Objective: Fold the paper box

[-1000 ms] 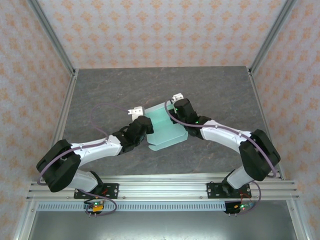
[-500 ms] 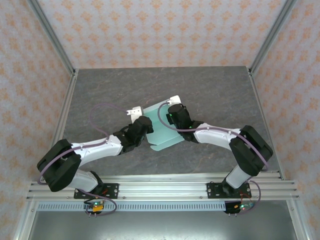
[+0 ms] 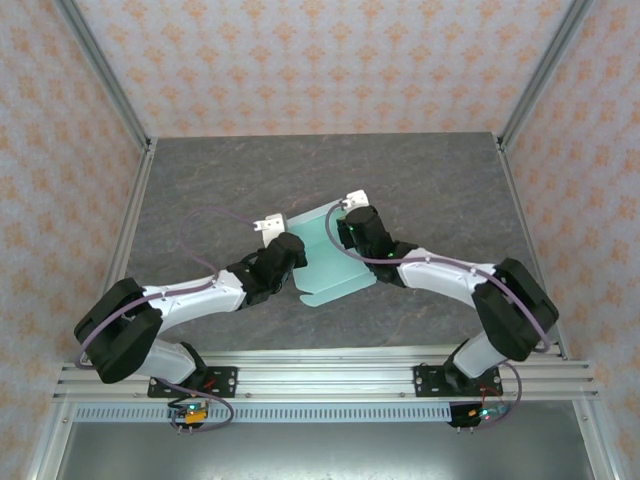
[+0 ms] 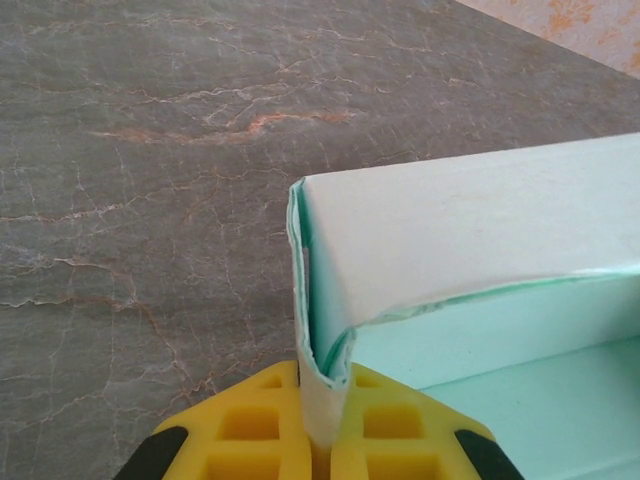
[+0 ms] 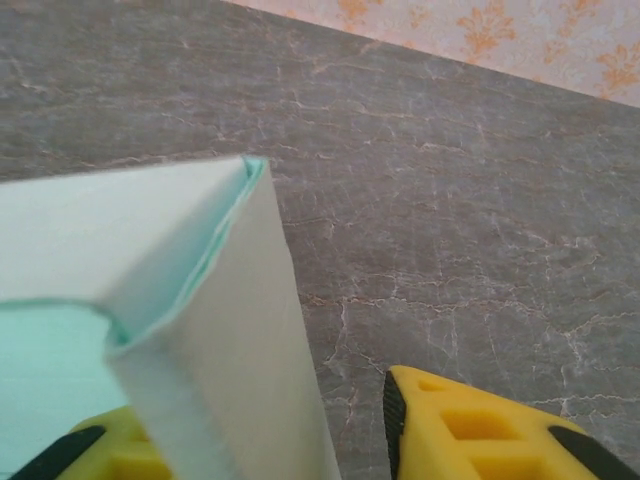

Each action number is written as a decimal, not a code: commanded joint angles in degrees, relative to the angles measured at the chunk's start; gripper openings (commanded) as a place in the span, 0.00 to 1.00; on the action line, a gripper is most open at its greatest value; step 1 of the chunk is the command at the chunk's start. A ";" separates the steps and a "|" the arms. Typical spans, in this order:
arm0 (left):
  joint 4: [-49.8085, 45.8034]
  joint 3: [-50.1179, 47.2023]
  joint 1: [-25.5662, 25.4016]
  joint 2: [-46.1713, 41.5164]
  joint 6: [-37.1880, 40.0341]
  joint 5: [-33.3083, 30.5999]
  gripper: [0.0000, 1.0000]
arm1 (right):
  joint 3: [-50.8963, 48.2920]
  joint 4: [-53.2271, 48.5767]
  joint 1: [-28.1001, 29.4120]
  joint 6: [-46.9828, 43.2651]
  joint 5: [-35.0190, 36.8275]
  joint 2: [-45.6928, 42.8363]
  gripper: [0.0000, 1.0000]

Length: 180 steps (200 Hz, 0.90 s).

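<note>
The paper box (image 3: pixel 325 262) is pale mint-blue card, partly folded, lying mid-table between both arms. My left gripper (image 3: pixel 272 226) is at its left edge. In the left wrist view its yellow fingers (image 4: pixel 250 430) are shut on an upright folded side wall of the box (image 4: pixel 460 230), pinching the doubled card at the gripper (image 4: pixel 322 390). My right gripper (image 3: pixel 350 202) is at the box's far right corner. In the right wrist view it (image 5: pixel 255 415) stands open astride a raised wall of the box (image 5: pixel 230 350), with bare table showing between the card and the right finger (image 5: pixel 470 430).
The grey marbled tabletop (image 3: pixel 440 190) is framed by metal rails and patterned walls. Both forearms lie low over the near half of the table, converging on the box.
The right gripper swung left over the box half a second ago, then came back right to the far corner. The box's near edge shifted slightly with it. The left gripper kept its hold.
</note>
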 commanded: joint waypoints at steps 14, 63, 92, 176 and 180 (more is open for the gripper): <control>-1.22 1.86 -0.76 -0.78 -1.30 -2.10 0.01 | -1.68 -4.63 -0.42 -1.86 -8.33 -8.27 0.44; -2.28 2.04 -0.77 -0.99 -1.50 -2.66 0.01 | -2.52 -8.57 -2.46 -2.79 -16.99 -14.43 0.51; -2.69 2.34 -0.79 -1.09 -1.65 -2.53 0.01 | -1.17 -8.56 -3.39 -1.79 -16.78 -13.47 0.51; -3.55 2.83 -0.79 -0.93 -2.84 -2.22 0.01 | 0.71 -4.67 -2.80 1.77 -12.62 -6.83 0.47; -3.65 2.79 -0.78 -0.91 -2.87 -2.28 0.01 | 0.77 -4.79 -2.73 1.51 -13.23 -6.94 0.47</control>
